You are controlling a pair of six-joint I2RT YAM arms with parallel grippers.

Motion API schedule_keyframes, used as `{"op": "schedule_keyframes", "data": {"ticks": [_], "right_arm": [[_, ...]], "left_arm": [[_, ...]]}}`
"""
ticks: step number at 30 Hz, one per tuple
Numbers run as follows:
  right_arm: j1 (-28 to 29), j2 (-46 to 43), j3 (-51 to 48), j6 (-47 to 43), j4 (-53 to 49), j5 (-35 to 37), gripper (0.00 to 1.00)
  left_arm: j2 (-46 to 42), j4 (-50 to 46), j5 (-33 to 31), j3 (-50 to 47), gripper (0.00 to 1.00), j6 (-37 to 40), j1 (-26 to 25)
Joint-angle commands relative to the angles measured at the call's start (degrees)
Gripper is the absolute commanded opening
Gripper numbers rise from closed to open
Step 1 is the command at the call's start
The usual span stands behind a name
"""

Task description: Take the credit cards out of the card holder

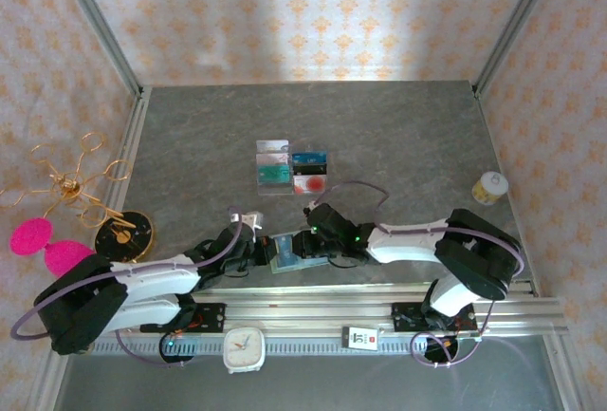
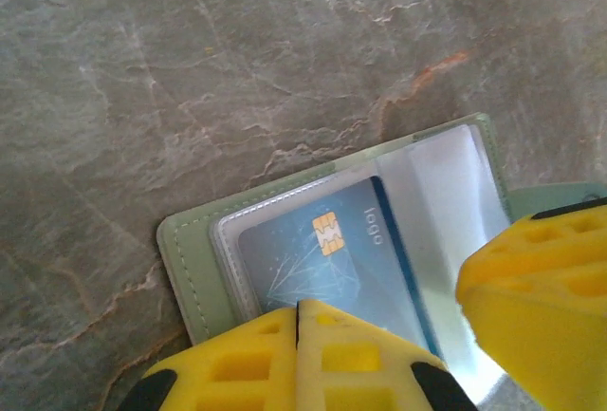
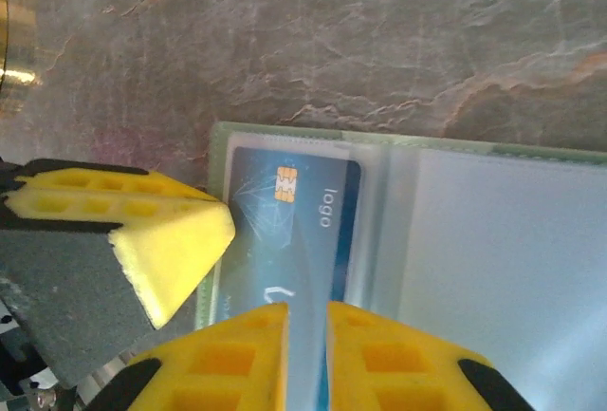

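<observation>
The left gripper (image 2: 297, 321), its ribbed yellow fingers pressed flat together with nothing between them, rests at the left edge of the small sage-green soft bifold card holder (image 2: 185, 259). The card holder lies open on the table between the two arms, near the front. This looks like a pin, and it should bear on the green border alone; weight on the clear sleeve would clamp what has to slide. In that left sleeve sits a thin blue plastic credit card (image 2: 322, 264) with a gold chip, mostly inside the pocket. The right gripper (image 3: 306, 321) hangs over the card's near end, jaws drawn to a narrow slit with blue showing through; whether they pinch it I cannot tell. The pull should go straight out through the pocket's mouth, low and slow, so the card holder neither lifts nor folds. The grey, marbled, matt tabletop (image 1: 408, 136) offers little grip. A gold wire stand (image 1: 71, 178) is far left, a round white clock (image 1: 244, 347) by the front rail, four cards in clear plastic sleeves mid-table and a small yellow-white jar (image 1: 490, 187) at right. Cream patterned wallpaper walls (image 1: 313, 12) enclose the table.
</observation>
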Motion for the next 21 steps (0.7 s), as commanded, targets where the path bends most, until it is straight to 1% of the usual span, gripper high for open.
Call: {"op": "schedule_keyframes", "data": {"ticks": [1, 7, 11, 12, 14, 15, 16, 21], "right_arm": [[-0.2, 1.4, 0.1, 0.9, 0.1, 0.0, 0.18], [-0.2, 2.9, -0.4, 1.4, 1.8, -1.7, 0.19], [-0.1, 3.4, -0.6, 1.3, 3.2, -3.0, 0.16], [-0.2, 3.7, -0.7, 1.5, 3.6, -3.4, 0.14], [-0.1, 4.0, -0.8, 1.7, 4.1, -3.6, 0.06], [-0.2, 3.8, -1.0, 2.1, 4.0, -3.0, 0.02], [-0.2, 3.5, -1.3, 2.6, 3.9, -2.3, 0.00], [-0.1, -0.4, -4.2, 5.4, 2.9, 2.7, 0.00]], "left_arm": [[1.8, -1.1, -0.9, 0.5, 0.00, 1.8, 0.5], [1.8, -0.4, -0.5, 0.1, 0.00, 1.8, 0.5], [2.1, 0.2, 0.2, 0.1, 0.00, 1.8, 0.6], [2.4, 0.4, 0.4, 0.1, 0.00, 1.8, 0.6], [2.8, 0.6, 0.7, 0.1, 0.00, 1.9, 0.5], [3.0, 0.5, 0.7, 0.1, 0.00, 1.8, 0.6], [2.9, 0.5, 0.7, 0.1, 0.00, 1.8, 0.5], [1.4, -0.3, -0.1, -0.3, 0.00, 2.0, 0.7]]}}
